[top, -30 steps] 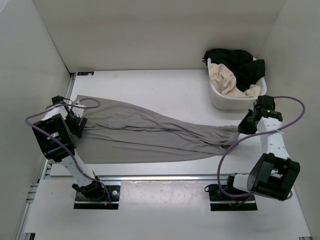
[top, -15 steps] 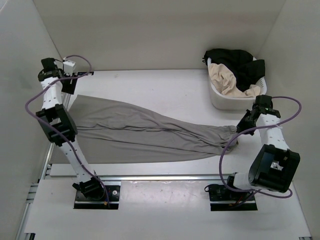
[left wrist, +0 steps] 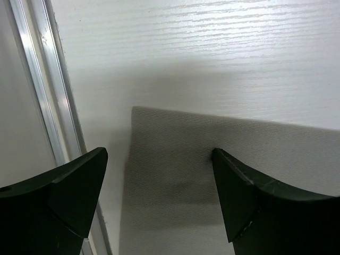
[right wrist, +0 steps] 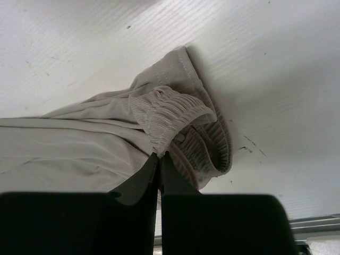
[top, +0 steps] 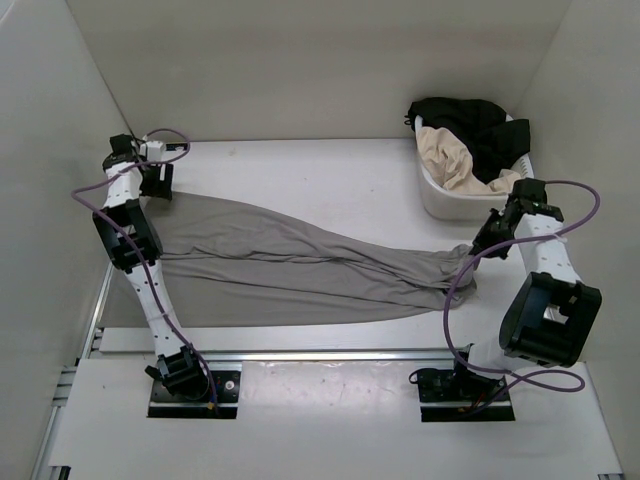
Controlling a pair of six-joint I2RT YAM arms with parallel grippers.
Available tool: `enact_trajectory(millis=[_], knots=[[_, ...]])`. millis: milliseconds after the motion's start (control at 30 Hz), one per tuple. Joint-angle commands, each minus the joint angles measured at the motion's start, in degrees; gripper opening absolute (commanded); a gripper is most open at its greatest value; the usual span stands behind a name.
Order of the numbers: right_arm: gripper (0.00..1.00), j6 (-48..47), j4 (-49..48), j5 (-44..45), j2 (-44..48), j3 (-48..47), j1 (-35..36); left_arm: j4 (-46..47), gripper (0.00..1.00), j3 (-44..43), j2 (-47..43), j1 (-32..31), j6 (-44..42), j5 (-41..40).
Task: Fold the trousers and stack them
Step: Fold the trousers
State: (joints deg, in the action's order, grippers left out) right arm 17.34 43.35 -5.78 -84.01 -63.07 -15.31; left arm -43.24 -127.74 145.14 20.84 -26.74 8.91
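Where the table [top: 330, 175] reaches its far left edge, your left gripper [top: 156, 183] hangs with jaws wide over the hem [left wrist: 212, 138]; the trousers [top: 290, 262] lie stretched across the table; near the right edge, your right gripper [top: 487, 243] pinches the waistband [right wrist: 170, 114].

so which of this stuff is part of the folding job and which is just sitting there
Job: the trousers; left gripper, open over one leg end; right gripper, shut on the waistband.
Lying about: white basket; black and beige clothes in it.
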Motion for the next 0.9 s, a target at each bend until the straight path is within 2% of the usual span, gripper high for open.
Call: enact_trajectory(millis=[0, 133, 200, 233, 267, 367, 467, 600, 733, 800, 867], knots=[[0.00, -1.44, 1.91, -1.51, -0.45, -3.46, -0.16, -1.58, 0.92, 4.16, 1.81, -0.36, 1.34, 0.48], [0.00, -1.44, 2.44, -1.51, -0.46, -4.87, -0.16, -2.81, 0.83, 8.90, 1.81, -0.36, 0.73, 6.02], [0.00, -1.44, 3.05, -1.51, -0.46, -6.27, -0.16, -5.87, 0.47, 9.61, 1.28, -0.36, -0.14, 8.40], [0.00, -1.44, 3.05, -1.51, -0.46, -6.28, -0.16, -6.93, 0.19, 9.62, 1.28, -0.36, -0.67, 10.23], [0.00, -1.44, 3.05, -1.51, -0.46, -6.80, -0.16, -7.46, 0.14, 10.58, 0.50, -0.36, -1.20, 10.25], [0.00, -1.44, 3.58, -0.99, -0.98, -8.64, -0.16, -7.47, 0.14, 11.82, -1.78, -0.36, -2.35, 8.24], [0.00, -1.44, 4.28, -0.99, -1.69, -14.51, -0.16, -6.24, 0.14, 7.53, -6.17, 1.21, -2.35, 7.62], [0.00, -0.83, 4.90, -1.69, -2.21, -22.17, -0.69, -2.91, 0.14, 3.38, -16.43, 2.45, -3.66, 5.34], [0.00, -0.29, 4.90, -2.22, -0.90, -24.73, -1.21, -1.40, 0.14, 6.62, -24.18, 2.45, -7.35, 3.57], [0.00, 0.23, 4.90, -2.74, 0.77, -24.73, -1.21, -1.40, 0.14, 11.88, -27.61, 2.45, -8.85, 3.05], [0.00, 0.23, 4.37, -2.14, 3.57, -20.98, -1.21, -1.40, 0.14, 15.93, -33.06, 2.98, -9.55, 3.05]])
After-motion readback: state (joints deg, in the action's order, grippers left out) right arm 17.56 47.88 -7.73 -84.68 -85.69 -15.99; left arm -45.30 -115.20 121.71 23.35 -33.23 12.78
